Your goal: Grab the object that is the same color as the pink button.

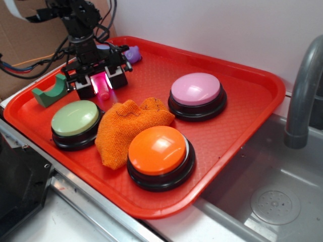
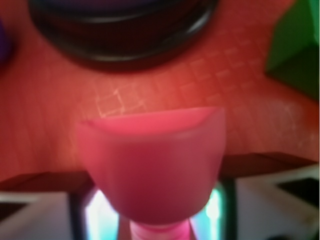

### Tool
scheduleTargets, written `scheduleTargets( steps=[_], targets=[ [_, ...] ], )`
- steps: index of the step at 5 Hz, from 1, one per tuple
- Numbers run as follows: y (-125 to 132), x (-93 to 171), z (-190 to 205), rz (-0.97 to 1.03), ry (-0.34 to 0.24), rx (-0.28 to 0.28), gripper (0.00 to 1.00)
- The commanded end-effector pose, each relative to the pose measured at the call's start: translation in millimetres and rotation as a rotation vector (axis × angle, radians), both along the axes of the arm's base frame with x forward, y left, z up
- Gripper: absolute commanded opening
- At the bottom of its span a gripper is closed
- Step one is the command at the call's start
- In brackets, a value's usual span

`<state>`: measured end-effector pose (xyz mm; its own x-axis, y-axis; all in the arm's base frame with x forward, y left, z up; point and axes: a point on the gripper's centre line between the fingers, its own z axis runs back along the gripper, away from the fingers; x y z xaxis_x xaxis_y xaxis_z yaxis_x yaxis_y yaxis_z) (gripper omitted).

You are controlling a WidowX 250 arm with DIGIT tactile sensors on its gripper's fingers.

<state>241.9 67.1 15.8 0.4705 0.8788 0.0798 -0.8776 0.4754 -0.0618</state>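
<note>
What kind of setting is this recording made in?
Probably a toy kitchen or lab mock-up: a red tray of buttons and toys sits beside a metal sink with a grey faucet. The gripper holds a pink bolt above the tray.

Four buttons, one cloth

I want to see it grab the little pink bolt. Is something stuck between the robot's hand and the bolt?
Nothing visible is in the way. The pink toy bolt already sits between the fingers of the hand, with nothing between them. The orange cloth and the green arch block lie off to the sides on the red tray.
</note>
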Motion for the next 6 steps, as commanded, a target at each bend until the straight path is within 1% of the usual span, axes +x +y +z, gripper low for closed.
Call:
scheduleTargets(
  steps=[1, 2, 3, 4, 5, 6],
  targets=[
    [-7, 4, 38, -0.289, 0.027, 0.045, 0.00],
    [-24, 1, 75, -0.479, 0.031, 0.003, 0.00],
    [-40, -1, 108, -0.731, 0.004, -0.113, 0.00],
    [-55, -6, 134, -0.931, -0.011, -0.119, 0.00],
    [-75, -13, 155, -0.995, -0.023, -0.090, 0.00],
    [-79, -23, 153, -0.912, -0.009, -0.029, 0.00]
  ],
)
